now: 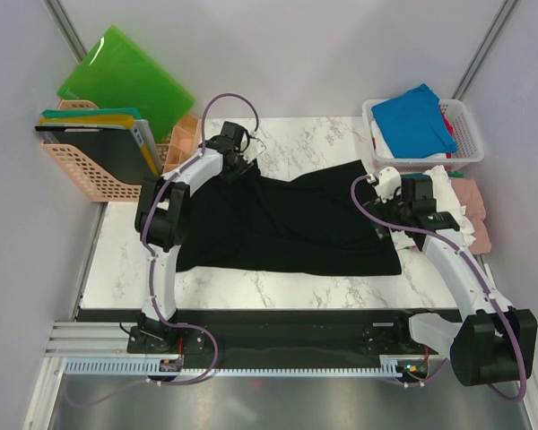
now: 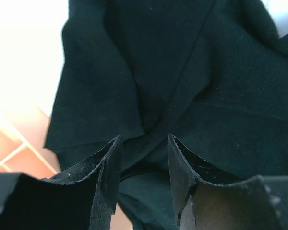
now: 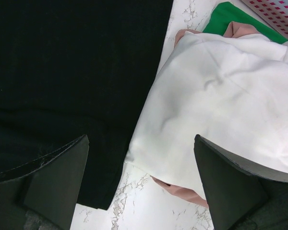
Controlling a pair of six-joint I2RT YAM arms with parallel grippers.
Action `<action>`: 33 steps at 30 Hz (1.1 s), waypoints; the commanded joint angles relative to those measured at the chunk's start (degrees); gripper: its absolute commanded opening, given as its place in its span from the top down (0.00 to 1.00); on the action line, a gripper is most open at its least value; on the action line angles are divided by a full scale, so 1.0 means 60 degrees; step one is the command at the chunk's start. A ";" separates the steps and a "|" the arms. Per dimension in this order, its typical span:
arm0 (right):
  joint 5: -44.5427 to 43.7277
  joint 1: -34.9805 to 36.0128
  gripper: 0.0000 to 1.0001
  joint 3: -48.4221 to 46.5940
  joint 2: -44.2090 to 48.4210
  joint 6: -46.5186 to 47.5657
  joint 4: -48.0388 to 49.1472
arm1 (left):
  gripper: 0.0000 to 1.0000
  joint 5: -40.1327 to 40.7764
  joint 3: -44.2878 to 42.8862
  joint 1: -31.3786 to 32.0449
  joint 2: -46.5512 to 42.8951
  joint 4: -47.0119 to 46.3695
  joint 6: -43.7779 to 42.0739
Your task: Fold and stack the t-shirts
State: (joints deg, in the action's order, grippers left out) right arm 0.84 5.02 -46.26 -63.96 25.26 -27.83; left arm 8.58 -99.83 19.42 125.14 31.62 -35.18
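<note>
As the overhead view shows, the black t-shirt (image 1: 296, 224) lies spread across the marble table (image 1: 251, 288). The left gripper (image 1: 242, 167) is at its far left corner and the right gripper (image 1: 429, 213) at its right edge. Left wrist: the fingers are half closed with a fold of the black cloth between them; I cannot tell whether it is pinched. Right wrist: the jaws are wide and hold nothing, above where the black shirt's edge meets the white t-shirt (image 3: 221, 105), which lies on a pink t-shirt (image 3: 182, 189).

Black t-shirt (image 1: 287, 224), white table (image 1: 314, 134) with grey marble veins; to the right, blue shirt (image 1: 412, 116), white shirt (image 3: 221, 96), pink shirt (image 3: 182, 189), green shirt (image 3: 225, 19).
</note>
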 commanded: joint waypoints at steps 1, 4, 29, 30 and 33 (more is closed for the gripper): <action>0.0050 -0.0016 0.02 0.0034 -0.0105 -0.0093 0.0288 | 0.50 -0.0111 -0.0427 -0.0014 0.0163 0.0150 0.0311; 0.0050 -0.0030 0.02 0.0020 -0.0150 -0.0093 0.0289 | 0.50 -0.0068 -0.0456 0.0001 0.0295 0.0136 0.0268; -0.0023 -0.0016 0.02 0.0064 -0.0428 -0.0034 0.0362 | 0.51 -0.0082 -0.1437 0.0001 0.1159 0.0092 0.0370; -0.0023 -0.0016 0.02 0.0064 -0.0457 -0.0034 0.0362 | 0.52 -0.0068 -0.1481 0.0001 0.1189 0.0077 0.0355; -0.0023 -0.0030 0.02 0.0064 -0.0487 -0.0049 0.0347 | 0.52 -0.0053 -0.1569 0.0001 0.1291 -0.0040 0.0355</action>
State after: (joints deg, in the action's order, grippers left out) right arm 0.62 5.02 -46.17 -66.59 25.28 -27.38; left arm 8.62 -106.52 19.38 132.03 32.67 -34.37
